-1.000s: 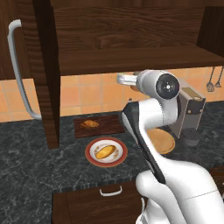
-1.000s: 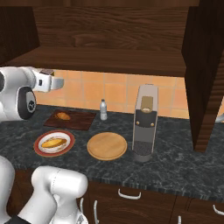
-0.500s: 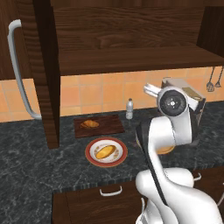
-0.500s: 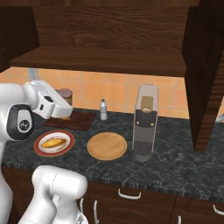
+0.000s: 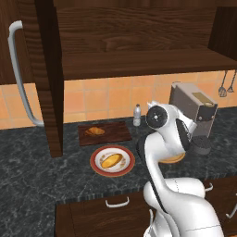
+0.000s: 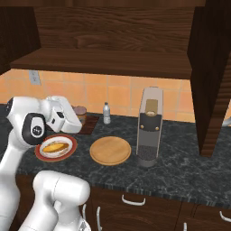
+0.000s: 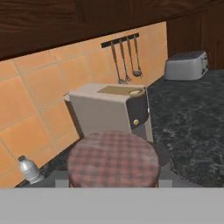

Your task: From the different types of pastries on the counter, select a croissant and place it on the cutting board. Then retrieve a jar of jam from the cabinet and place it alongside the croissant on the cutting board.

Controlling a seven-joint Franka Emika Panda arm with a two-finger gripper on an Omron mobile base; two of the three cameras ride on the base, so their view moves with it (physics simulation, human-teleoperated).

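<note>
The pincer holds a jam jar with a checked lid; the fingers themselves are hidden, so their spread cannot be told. From the right base view the jar sits at the hand's tip, above the counter by the dark cutting board. The croissant lies on that board. Just in front, a plate carries another pastry. A small bottle, a round wooden board and a coffee machine stand nearby.
</note>
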